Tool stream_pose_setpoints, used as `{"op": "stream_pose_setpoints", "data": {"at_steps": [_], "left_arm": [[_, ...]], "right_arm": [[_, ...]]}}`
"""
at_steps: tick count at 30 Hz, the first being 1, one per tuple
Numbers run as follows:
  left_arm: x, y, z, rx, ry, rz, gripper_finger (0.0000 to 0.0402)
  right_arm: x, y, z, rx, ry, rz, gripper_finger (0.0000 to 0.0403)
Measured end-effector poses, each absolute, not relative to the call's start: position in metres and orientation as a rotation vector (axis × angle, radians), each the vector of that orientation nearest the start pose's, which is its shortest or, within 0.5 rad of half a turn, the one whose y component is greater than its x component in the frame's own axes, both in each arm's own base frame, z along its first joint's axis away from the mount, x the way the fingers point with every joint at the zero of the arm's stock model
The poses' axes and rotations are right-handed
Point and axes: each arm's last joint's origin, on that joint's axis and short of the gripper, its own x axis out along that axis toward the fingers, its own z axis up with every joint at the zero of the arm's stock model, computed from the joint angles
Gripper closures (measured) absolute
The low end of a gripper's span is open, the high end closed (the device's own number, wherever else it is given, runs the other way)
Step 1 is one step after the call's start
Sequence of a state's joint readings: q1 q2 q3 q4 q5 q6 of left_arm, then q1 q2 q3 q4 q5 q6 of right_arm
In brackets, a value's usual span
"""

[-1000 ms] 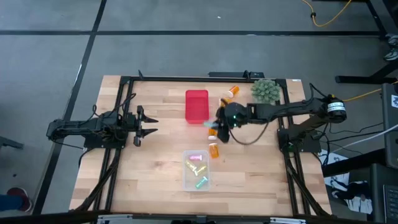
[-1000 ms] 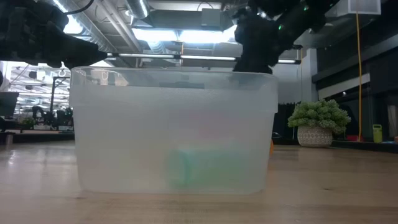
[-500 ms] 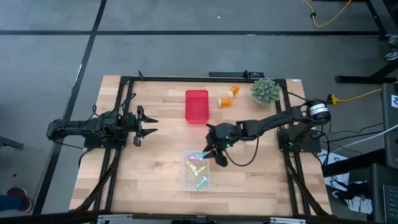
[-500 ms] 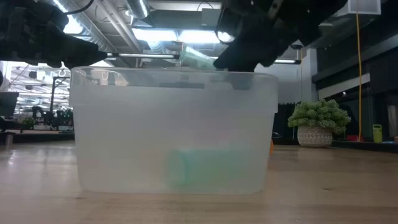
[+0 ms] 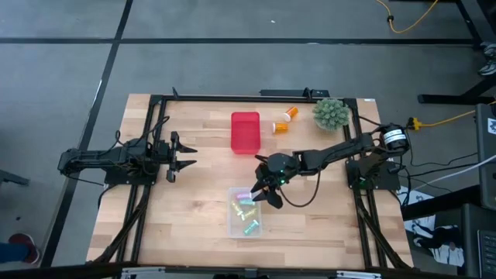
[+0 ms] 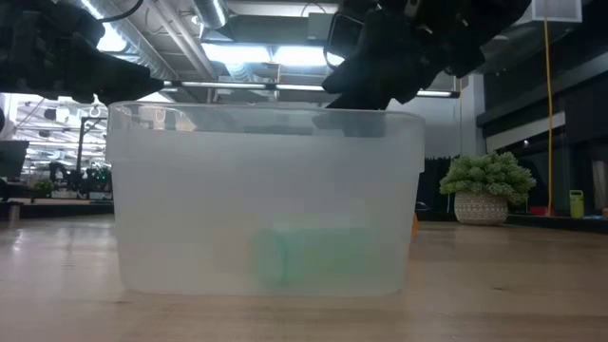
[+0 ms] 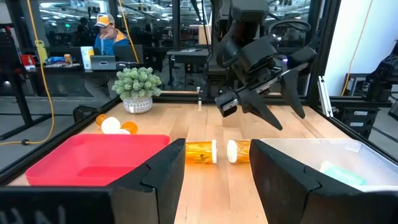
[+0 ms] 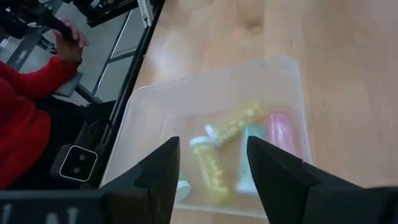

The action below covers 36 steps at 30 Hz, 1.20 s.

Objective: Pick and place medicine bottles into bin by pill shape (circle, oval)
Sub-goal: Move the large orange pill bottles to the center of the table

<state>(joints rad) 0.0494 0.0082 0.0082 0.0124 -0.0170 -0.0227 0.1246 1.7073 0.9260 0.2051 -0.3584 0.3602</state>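
My right gripper (image 5: 262,192) hangs open and empty over the far right corner of the clear bin (image 5: 231,225). The right wrist view looks down between its fingers (image 8: 214,149) into the bin (image 8: 205,78). Several small bottles lie there: yellow (image 8: 233,121), pink (image 8: 280,130), pale teal (image 8: 252,163) and yellow-green (image 8: 208,165). Two orange bottles (image 7: 200,152) (image 7: 239,151) lie on their sides on the table beside the bin. Two more orange bottles (image 5: 285,118) lie near the plant. My left gripper (image 5: 182,155) waits open at the table's left.
A red bin (image 5: 245,132) stands at the far middle of the table. A green spiky plant in a pot (image 5: 330,113) stands at the far right. A person's red sleeve (image 8: 25,124) shows beyond the table's near edge. The clear bin's wall (image 6: 190,190) fills the low view.
My right gripper has gone from beside the red bin toward the table's near edge, carrying a pale teal bottle over the clear bin's far right corner. It has let go, and the bottle has dropped into the bin among the others.
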Motion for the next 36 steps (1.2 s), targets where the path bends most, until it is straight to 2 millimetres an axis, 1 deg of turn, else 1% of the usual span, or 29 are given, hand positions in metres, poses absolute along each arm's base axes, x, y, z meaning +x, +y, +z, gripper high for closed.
{"op": "stream_pose_setpoints", "data": {"at_steps": [5, 13, 16, 19, 22, 28, 32, 34, 36], "left_arm": [[0.098, 0.005, 0.167, -0.022, -0.013, 0.066, 0.0228], [0.098, 0.005, 0.167, -0.022, -0.013, 0.066, 0.0228], [0.098, 0.005, 0.167, -0.022, -0.013, 0.066, 0.0228], [0.098, 0.005, 0.167, -0.022, -0.013, 0.066, 0.0228], [0.098, 0.005, 0.167, -0.022, -0.013, 0.066, 0.0228], [0.098, 0.005, 0.167, -0.022, -0.013, 0.066, 0.0228], [0.098, 0.005, 0.167, -0.016, -0.013, 0.067, 0.0228], [0.098, 0.005, 0.167, -0.015, -0.012, 0.066, 0.0228], [0.098, 0.005, 0.167, -0.015, -0.012, 0.067, 0.0228]], "right_arm": [[0.349, 0.048, 0.183, 0.420, 0.655, 0.348, 0.0208], [0.349, 0.021, 0.184, 0.446, 0.655, 0.270, 0.0208], [0.344, 0.010, 0.191, 0.451, 0.664, 0.226, 0.0208], [0.334, 0.000, 0.202, 0.429, 0.677, 0.136, 0.0208], [0.320, -0.008, 0.217, 0.351, 0.685, -0.014, 0.0208], [0.293, -0.021, 0.244, 0.178, 0.629, -0.462, 0.0208], [0.280, -0.032, 0.252, 0.157, 0.572, -0.754, 0.0208], [0.274, -0.041, 0.252, 0.153, 0.576, -0.850, 0.0210], [0.271, -0.053, 0.251, 0.162, 0.588, -0.902, 0.0213]]}}
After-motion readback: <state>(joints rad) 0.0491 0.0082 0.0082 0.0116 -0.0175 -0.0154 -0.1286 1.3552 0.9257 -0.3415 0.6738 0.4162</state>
